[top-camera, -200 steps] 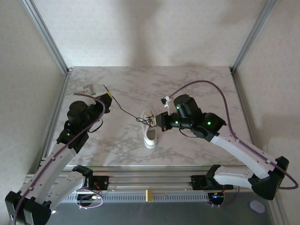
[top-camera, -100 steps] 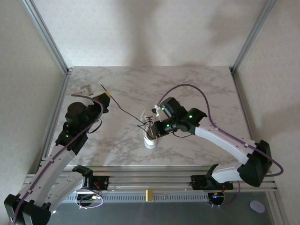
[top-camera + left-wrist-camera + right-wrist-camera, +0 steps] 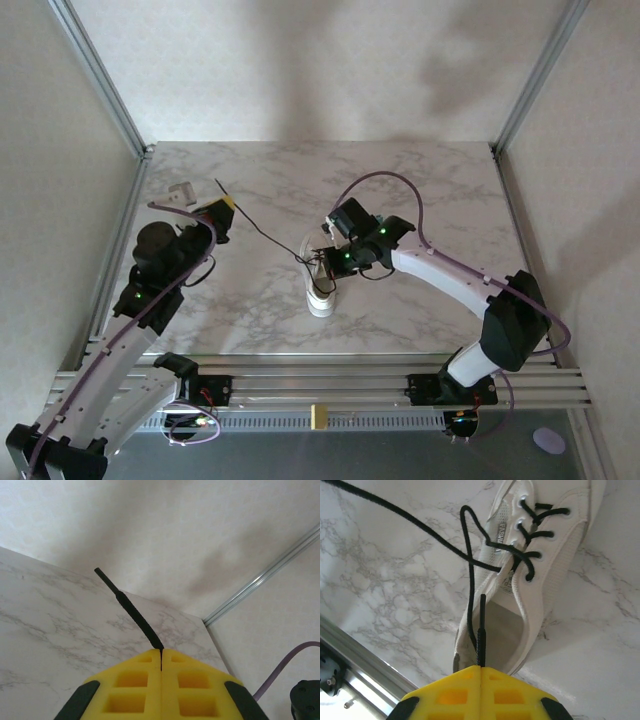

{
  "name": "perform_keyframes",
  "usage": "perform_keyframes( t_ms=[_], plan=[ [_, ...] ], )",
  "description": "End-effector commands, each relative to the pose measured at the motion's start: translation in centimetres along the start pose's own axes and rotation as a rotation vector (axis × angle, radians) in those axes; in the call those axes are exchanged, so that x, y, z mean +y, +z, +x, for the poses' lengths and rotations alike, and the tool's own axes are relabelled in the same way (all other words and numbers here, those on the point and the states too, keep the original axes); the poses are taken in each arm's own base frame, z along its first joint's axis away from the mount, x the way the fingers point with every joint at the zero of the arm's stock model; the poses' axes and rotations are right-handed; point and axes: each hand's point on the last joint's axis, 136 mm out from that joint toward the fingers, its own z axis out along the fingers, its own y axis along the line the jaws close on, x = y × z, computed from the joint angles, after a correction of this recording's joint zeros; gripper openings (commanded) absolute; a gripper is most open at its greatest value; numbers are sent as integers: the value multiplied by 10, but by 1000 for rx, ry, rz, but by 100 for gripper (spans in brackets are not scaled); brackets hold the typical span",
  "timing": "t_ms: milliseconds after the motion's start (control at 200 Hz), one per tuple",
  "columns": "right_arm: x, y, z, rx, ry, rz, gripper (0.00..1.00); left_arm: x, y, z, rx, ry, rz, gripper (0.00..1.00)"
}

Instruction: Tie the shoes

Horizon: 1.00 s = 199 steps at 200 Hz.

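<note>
Left gripper and right gripper are clamping thin black lace tips.
Tugging is perhaps risking tipping the small white sneaker ahead.

The desk is finished in a smooth marble pattern, white veined with grey, and a faint sheen is seen on it. The sneaker is made with a white, matt, leather-like upper, and a finely perforated patch is seen beside the eyelets. The laces are woven of matt black cord and ended by smooth, stiff tips. The left tool and right tool are moulded in matt yellow plastic with recessed pockets. The frame posts are made of brushed metal.
</note>
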Motion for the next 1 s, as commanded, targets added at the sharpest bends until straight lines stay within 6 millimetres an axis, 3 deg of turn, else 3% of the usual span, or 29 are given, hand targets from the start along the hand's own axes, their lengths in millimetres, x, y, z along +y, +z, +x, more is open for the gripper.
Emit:
perform_keyframes(
  t_ms=[0, 210, 385, 495, 596, 796, 991],
  plan=[
    [3, -3, -8, -34, -13, -19, 0, 6, 4, 6, 39, 1, -45, 0],
    [36, -20, -15, -105, -55, -207, 0, 62, -4, 44, 76, -91, -239, 0],
    [74, -74, -34, -276, -127, -390, 0, 82, -3, 64, 113, -132, -304, 0],
    [84, -103, -41, -369, -156, -427, 0, 83, -1, 70, 127, -146, -295, 0],
    [77, -117, -51, -448, -141, -376, 0, 80, -1, 70, 129, -145, -274, 0],
    [49, -122, -69, -541, -72, -210, 0, 59, -3, 67, 124, -140, -159, 0],
    [55, -129, -85, -584, -78, -215, 0, 42, -4, 65, 126, -141, -71, 0]
  ],
)
